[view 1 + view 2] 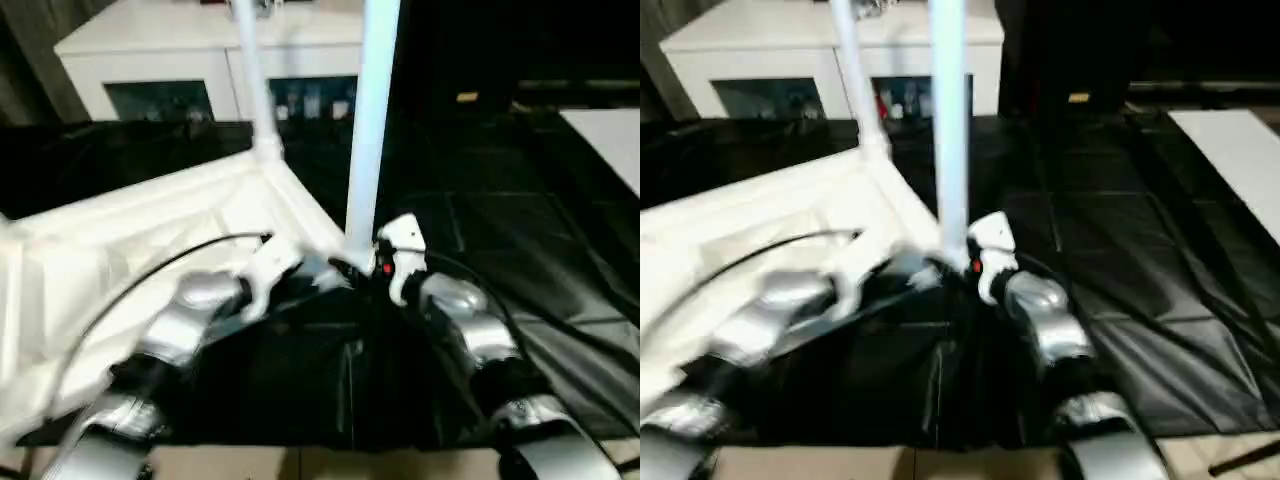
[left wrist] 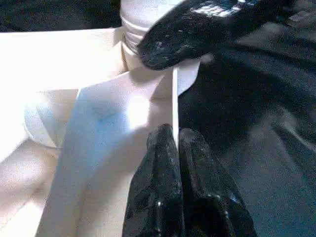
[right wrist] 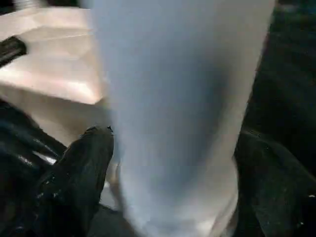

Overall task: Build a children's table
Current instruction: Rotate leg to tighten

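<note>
My right pincer grips the upright long tapered white tube leg at its base, over the near corner socket of the upturned white plastic tabletop, while my closed left pincer pinches the tabletop's thin rim just beside it.

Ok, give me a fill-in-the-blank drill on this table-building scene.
1. The right gripper has its fingers on either side of a white ____.
2. The left gripper pinches the thin edge of the table ____.
3. The tabletop lies upside down on a ____ mat.
Missing: leg; top; black
</note>
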